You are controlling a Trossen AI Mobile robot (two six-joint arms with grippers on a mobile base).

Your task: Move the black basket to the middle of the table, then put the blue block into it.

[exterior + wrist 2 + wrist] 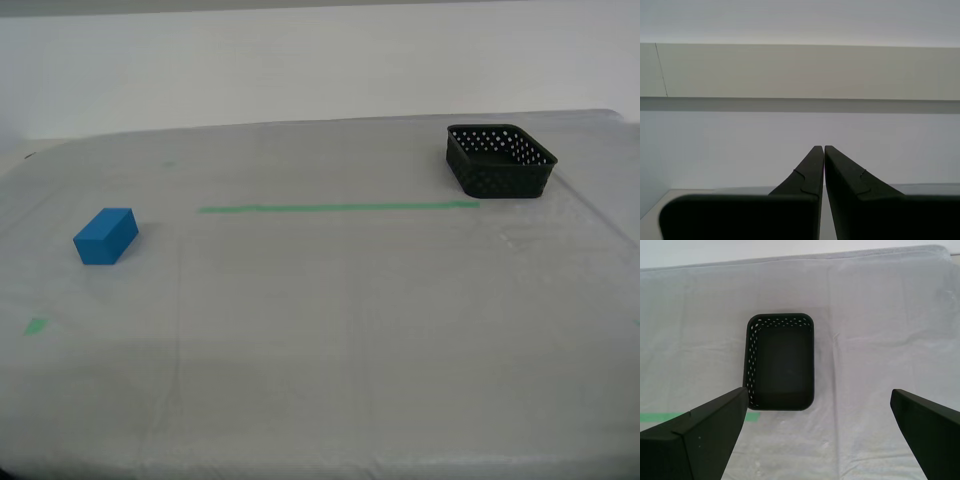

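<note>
Plainly, nothing is grasped yet; the risks all lie ahead.
First end effector (817, 440): jaws spread wide and empty, looking down on the black basket (780, 362), which lies ahead of the jaws and below them, nearer one finger than the other.
Second end effector (824, 150): fingers pressed together on nothing, aimed at a blank wall, no task thing before it.
Black basket: on the tabletop (330, 330) just past one end of the green tape line (338, 208), toward the exterior view's right and far edge; empty.
Blue block (105, 236): on the tabletop well apart from the basket, and in neither end effector's view.
Risk, grasp: the basket sits off-centre between the open jaws, so a straight descent may land a finger on the rim and tip it.
Risk, wall: the perforated wall looks thin; I judge a one-sided pinch could flex and slip.
Risk, drag: the sheeting shows creases that might snag a slid basket.
</note>
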